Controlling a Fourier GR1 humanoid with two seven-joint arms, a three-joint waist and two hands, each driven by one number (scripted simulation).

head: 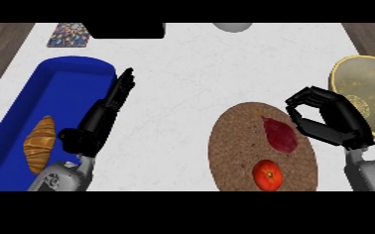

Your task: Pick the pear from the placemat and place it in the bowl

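A dark red pear (281, 134) lies on the round brown woven placemat (234, 144), toward its right side. A yellowish bowl (355, 82) sits at the counter's right edge, partly cut off by the view. My right hand (330, 119) hovers over the placemat's right rim, between pear and bowl, with fingers and thumb curled and nothing visible inside them. It stands just right of the pear, apart from it. Left of centre, my left hand (110, 106) rests open with straight fingers pointing away.
A red tomato-like fruit (268, 175) lies on the placemat's near part. A long blue tray (62, 79) at the left holds a croissant (39, 144). At the back stand a patterned pad (71, 34), a black block (128, 29) and a grey round object (232, 26).
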